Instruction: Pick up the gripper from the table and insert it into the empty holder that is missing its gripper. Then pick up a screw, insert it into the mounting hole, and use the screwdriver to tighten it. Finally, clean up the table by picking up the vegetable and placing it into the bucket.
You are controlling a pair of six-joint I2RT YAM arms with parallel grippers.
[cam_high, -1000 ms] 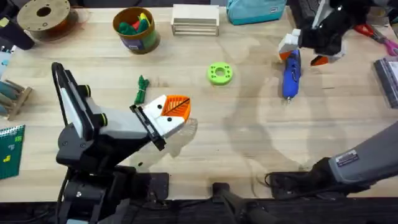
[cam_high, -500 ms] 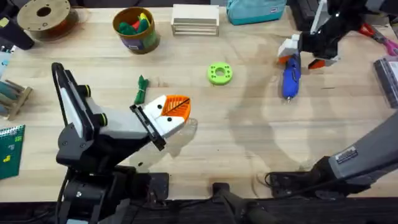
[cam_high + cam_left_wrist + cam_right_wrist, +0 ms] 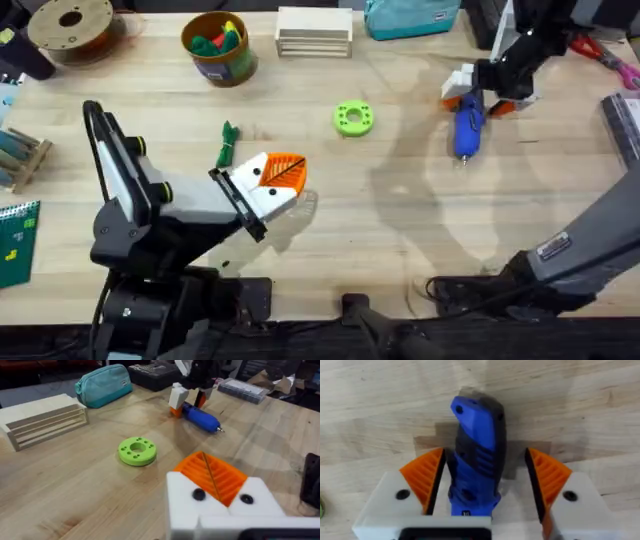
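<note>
The blue screwdriver [image 3: 467,125] lies on the table at the far right, bit toward me. My right gripper [image 3: 480,92] straddles its rear end, open. In the right wrist view the screwdriver [image 3: 477,435] sits between the orange pads [image 3: 425,477]: one pad is close against it and the other stands apart. My left gripper [image 3: 285,172] hovers low at centre-left, shut, its orange pads pressed together with nothing between them. The dark green vegetable [image 3: 226,145] lies just beyond it. The bucket [image 3: 218,62] stands at the back left with toys inside. The loose gripper, the holder and the screw are out of view.
A bright green disc [image 3: 353,118] lies mid-table. Along the back edge are a filament spool [image 3: 70,25], a wooden rack [image 3: 314,30] and a teal pouch [image 3: 410,15]. A grey case [image 3: 625,125] sits at the right edge.
My right gripper has shifted a little to the left and settled over the screwdriver's rear end. The left arm has not moved.
</note>
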